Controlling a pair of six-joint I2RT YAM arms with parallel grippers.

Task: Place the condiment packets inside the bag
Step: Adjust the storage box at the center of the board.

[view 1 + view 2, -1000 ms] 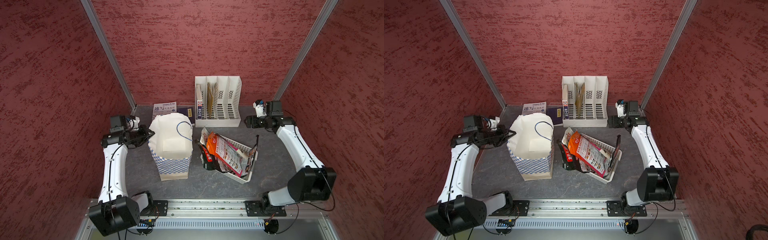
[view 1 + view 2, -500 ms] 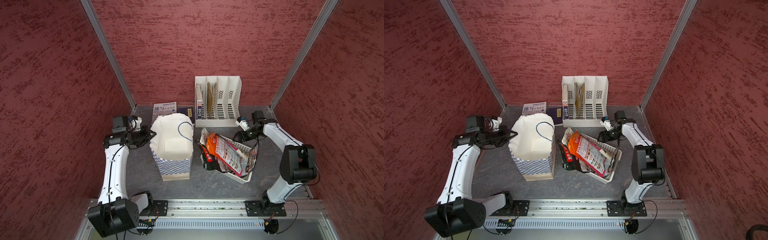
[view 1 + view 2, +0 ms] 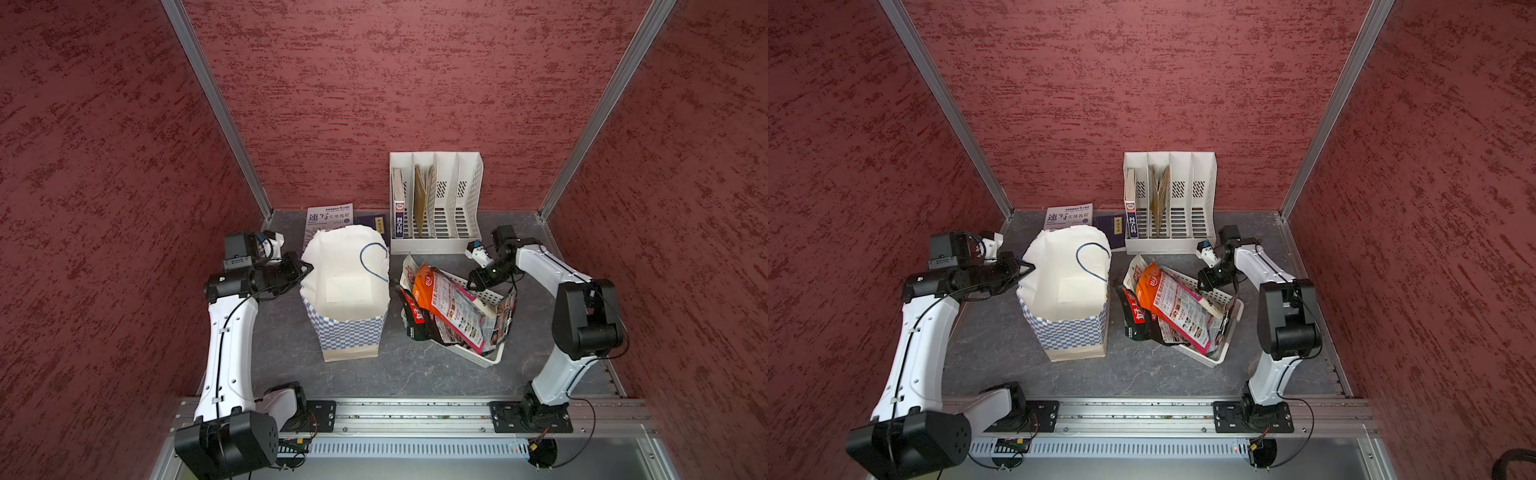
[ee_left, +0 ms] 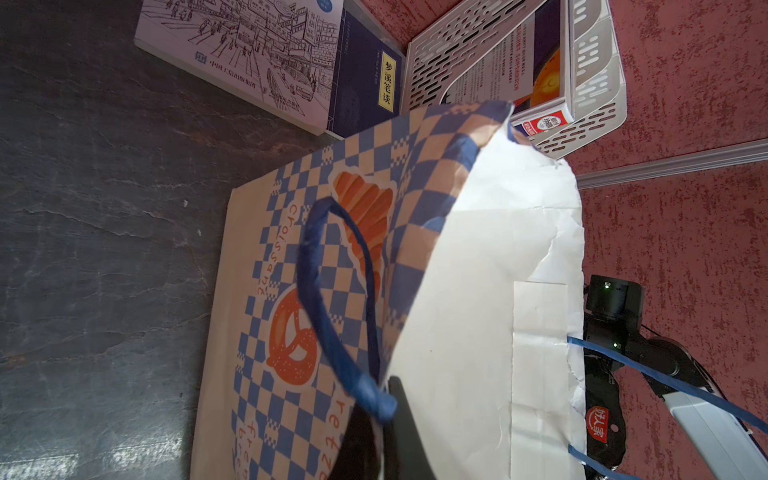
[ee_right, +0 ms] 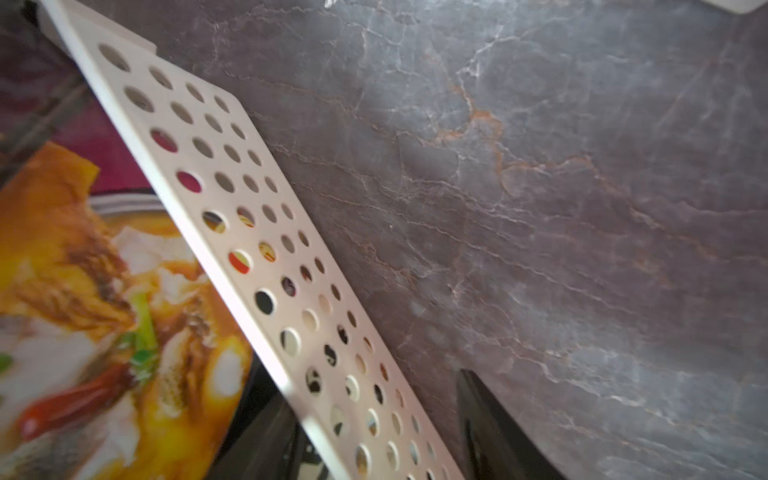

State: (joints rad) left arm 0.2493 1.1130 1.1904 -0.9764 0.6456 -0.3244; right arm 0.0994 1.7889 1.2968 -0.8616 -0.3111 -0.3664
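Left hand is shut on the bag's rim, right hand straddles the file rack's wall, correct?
Wrong wall: the right wrist view shows the right hand straddling the perforated wall of the white basket. The left hand is shut on the rim of the bag.

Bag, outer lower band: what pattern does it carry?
Blue-and-white checks with orange pastry pictures on the bag; left wrist view shows it best.

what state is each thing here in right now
white paper bag with blue checked band, upright, mouth open, no packets visible inside
glossy condiment packets, heaped in the basket
white perforated plastic basket, full of packets
left gripper, jaws shut on the bag's rim
right gripper, jaws open astride the basket's wall
white four-slot file rack, upright, two slots filled
white sketching book and dark blue book, closed, lying flat
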